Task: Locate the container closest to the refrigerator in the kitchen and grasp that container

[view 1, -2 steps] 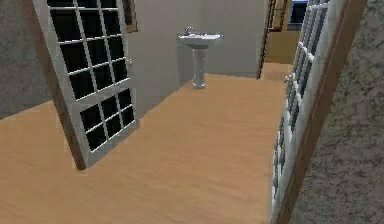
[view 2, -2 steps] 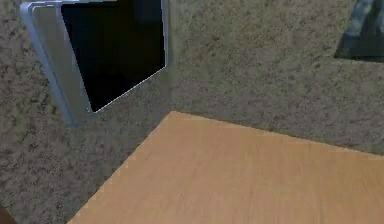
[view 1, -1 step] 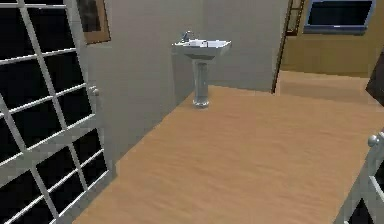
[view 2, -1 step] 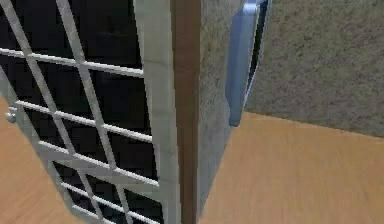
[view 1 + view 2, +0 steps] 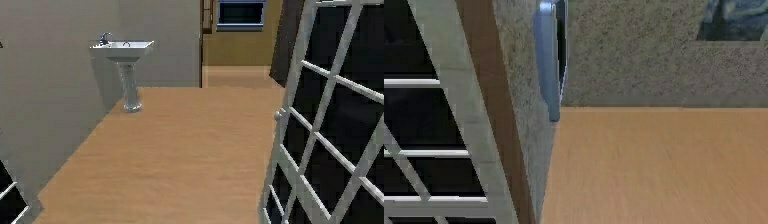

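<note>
In the forward view a white pedestal sink (image 5: 124,62) stands against the grey wall at the upper left. Past it, a doorway (image 5: 238,45) opens onto a further room with yellow-brown walls, where a dark appliance with a pale frame (image 5: 241,13) sits high at the back. No refrigerator or container can be made out.
A white-framed glass door (image 5: 330,130) stands along the forward view's right edge, and its frame (image 5: 444,120) shows again at the arm side view's left. Bare wooden floor (image 5: 180,140) stretches ahead. A grey-blue flat object (image 5: 549,60) hangs on a speckled wall (image 5: 644,50).
</note>
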